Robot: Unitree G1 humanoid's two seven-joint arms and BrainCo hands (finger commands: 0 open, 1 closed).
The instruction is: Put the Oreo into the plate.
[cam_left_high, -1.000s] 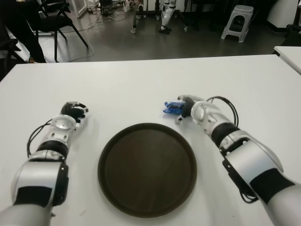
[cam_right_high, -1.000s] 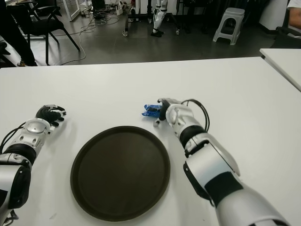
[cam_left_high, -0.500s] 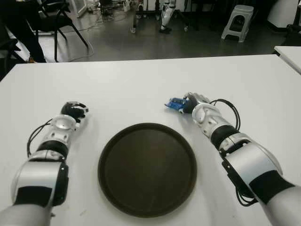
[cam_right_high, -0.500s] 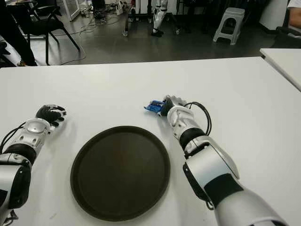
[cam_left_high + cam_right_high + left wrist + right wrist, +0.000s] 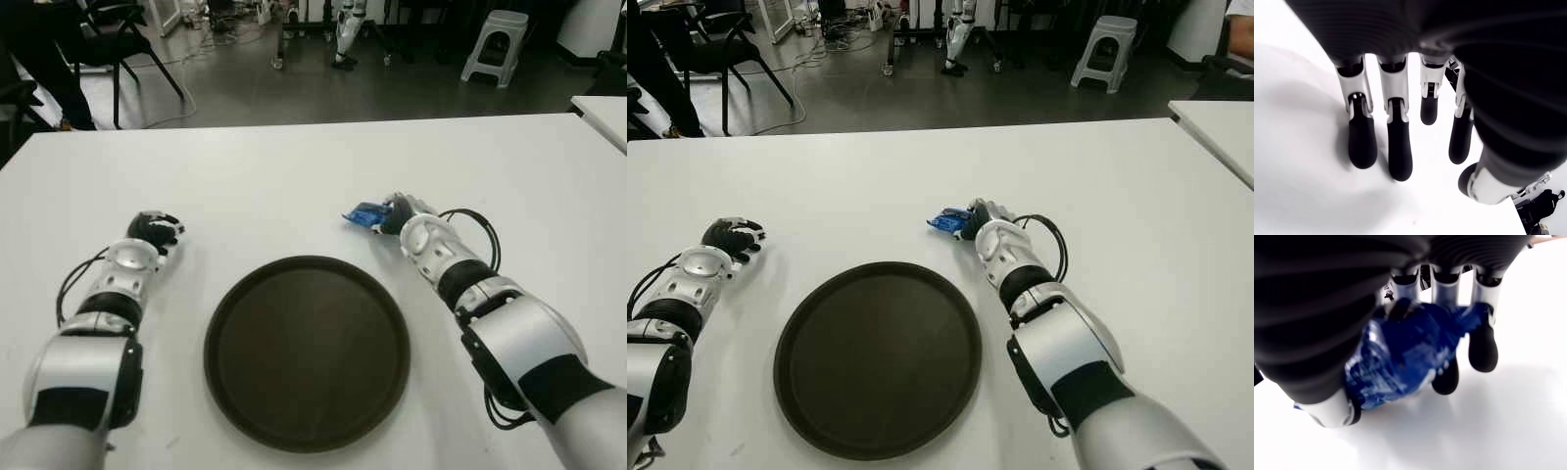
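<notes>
Just beyond the plate (image 5: 306,352), the right hand (image 5: 404,217) grips the blue Oreo packet (image 5: 365,213); left hand (image 5: 152,233) relaxed.

Beyond the white table (image 5: 294,166), grey floor (image 5: 392,93); a black chair (image 5: 118,39) at ten o'clock, a pale stool (image 5: 495,44) at one, perhaps plastic.

- My left hand (image 5: 1415,122) hangs over the white table (image 5: 1298,191), holding nothing.
- My four fingers (image 5: 1399,147) extend straight, slightly spread, dark tips pointing at the surface.
- My thumb (image 5: 1484,183) sits apart, beside them.
</notes>
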